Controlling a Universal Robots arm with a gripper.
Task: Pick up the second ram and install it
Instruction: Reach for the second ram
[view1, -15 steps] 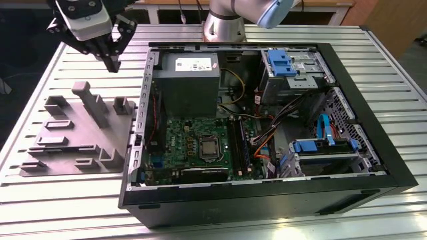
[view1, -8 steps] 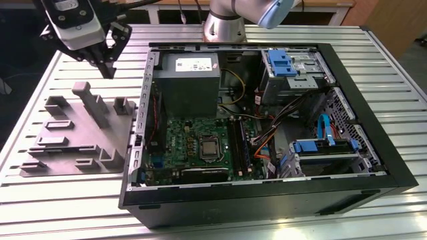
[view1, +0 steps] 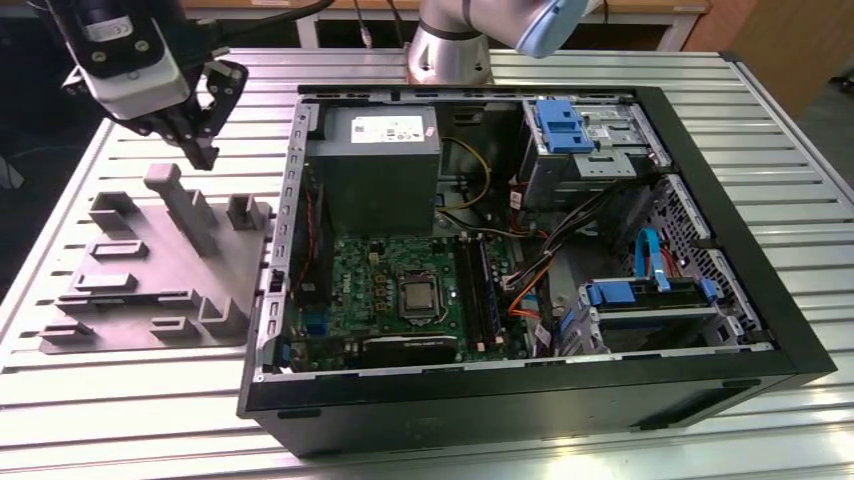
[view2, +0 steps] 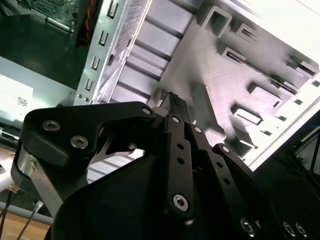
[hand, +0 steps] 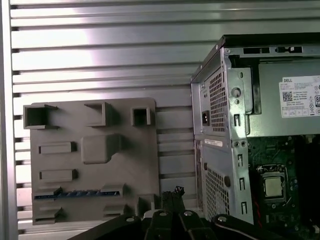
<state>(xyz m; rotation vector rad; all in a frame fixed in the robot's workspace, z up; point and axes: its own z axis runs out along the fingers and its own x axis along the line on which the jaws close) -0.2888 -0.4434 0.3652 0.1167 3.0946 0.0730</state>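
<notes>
Exterior view: the gripper (view1: 202, 152), closed and empty, hangs over the grey holder (view1: 134, 300). Second wrist view: its fingertips (view2: 173, 100) meet above that holder. First wrist view: the second ram (hand: 77, 193) lies slotted in the holder, clear of the gripper.

Arm: silver-grey jointed robot arm (view1: 454, 45), base column upright | Wrist: white-and-grey wrist housing (view1: 127, 75), toward the exterior view's left | Gripper: black metal two-finger gripper (view1: 203, 152) pointing down, linkage fingers (view2: 177, 150) closed tip to tip, holding nothing.
</notes>
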